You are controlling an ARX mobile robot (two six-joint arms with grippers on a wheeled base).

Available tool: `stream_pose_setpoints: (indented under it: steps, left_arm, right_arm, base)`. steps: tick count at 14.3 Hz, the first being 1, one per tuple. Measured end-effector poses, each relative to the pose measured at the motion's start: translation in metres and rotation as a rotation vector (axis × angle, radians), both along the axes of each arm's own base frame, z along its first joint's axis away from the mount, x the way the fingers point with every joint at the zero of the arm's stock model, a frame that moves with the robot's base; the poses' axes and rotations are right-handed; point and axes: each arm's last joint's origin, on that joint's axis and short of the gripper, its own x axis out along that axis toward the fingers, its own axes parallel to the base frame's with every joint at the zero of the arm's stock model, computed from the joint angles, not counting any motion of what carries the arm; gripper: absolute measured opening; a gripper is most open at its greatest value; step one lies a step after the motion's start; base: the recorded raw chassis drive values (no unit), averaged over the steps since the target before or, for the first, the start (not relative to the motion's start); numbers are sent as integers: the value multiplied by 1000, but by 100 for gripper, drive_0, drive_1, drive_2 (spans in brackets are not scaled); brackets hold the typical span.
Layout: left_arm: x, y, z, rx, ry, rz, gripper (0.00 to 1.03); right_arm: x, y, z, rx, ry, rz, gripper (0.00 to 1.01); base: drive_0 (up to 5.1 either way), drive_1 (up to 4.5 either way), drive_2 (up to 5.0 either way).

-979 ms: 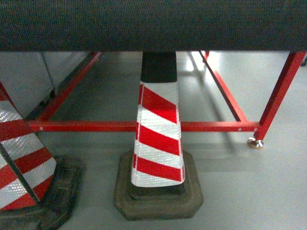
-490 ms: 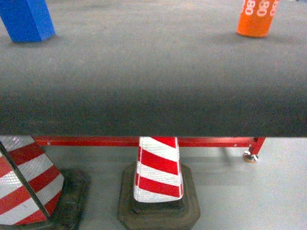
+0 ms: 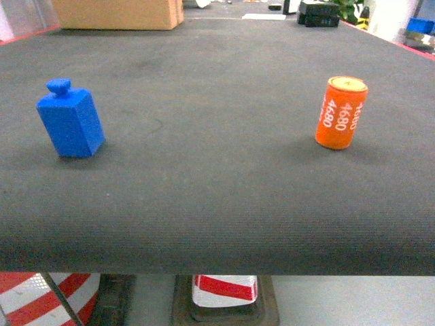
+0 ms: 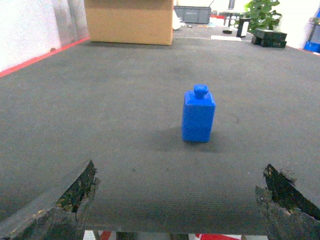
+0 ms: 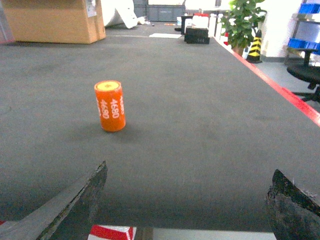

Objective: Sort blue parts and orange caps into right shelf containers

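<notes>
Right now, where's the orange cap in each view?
Head: orange cap right of centre, upright on the black mat.
Left wrist: not in it; only the blue part shows.
Right wrist: cap left of centre, upright.
Shared landmark: the cardboard box at the far left of the mat.

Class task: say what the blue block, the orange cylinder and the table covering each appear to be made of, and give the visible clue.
Blue block: probably moulded plastic; uniform matte colour.
Orange cylinder: likely plastic, slight sheen, white printed digits.
Table covering: dark mat, perhaps rubber or fabric; fine ribbed texture.
</notes>
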Motion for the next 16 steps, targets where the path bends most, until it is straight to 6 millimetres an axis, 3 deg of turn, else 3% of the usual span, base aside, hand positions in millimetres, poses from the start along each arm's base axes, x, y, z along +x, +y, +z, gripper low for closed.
stream_pose_setpoints:
  steps: [16]
  left_arm:
    - [0,0,0,0,0,0,98]
  right_arm:
    - [0,0,0,0,0,0,98]
  base:
    - [0,0,0]
